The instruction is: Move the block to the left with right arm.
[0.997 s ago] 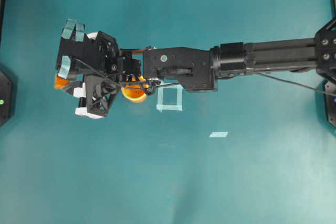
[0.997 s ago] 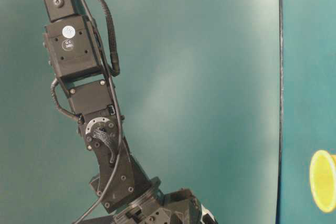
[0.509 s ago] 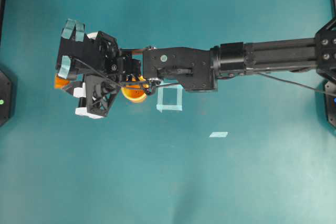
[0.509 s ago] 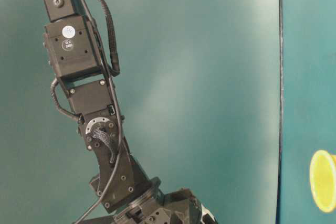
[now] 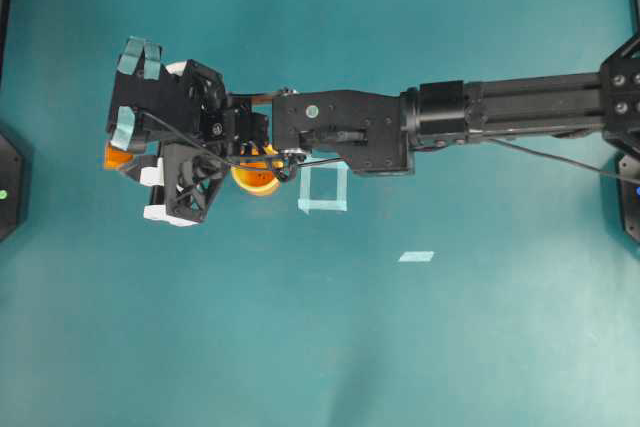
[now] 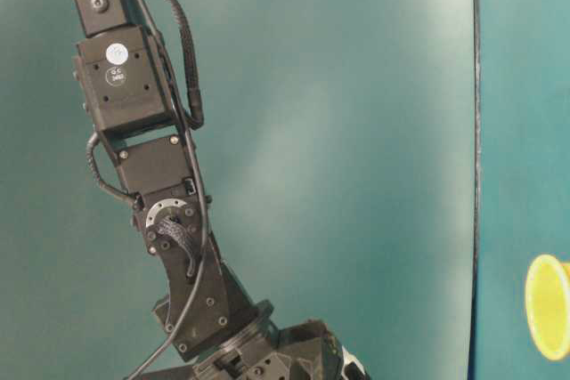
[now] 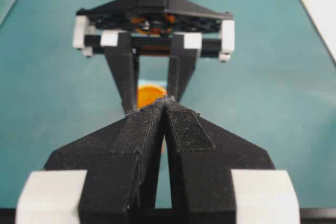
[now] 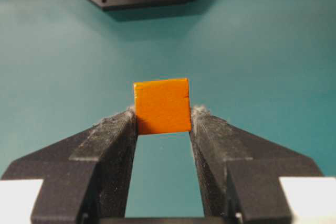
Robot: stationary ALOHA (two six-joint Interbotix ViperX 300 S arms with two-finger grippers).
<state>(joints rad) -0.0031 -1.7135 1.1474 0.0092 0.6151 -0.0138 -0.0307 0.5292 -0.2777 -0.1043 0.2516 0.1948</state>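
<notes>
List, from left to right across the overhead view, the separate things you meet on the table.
block held at the right gripper → yellow cup → tape square outline → small tape strip.

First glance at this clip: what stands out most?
The long black right arm stretches across the teal table to its left side. In the right wrist view, its gripper pinches the small orange cube between its fingertips. A round yellow-orange cup peeks from under the wrist, beside a pale tape square.
</notes>
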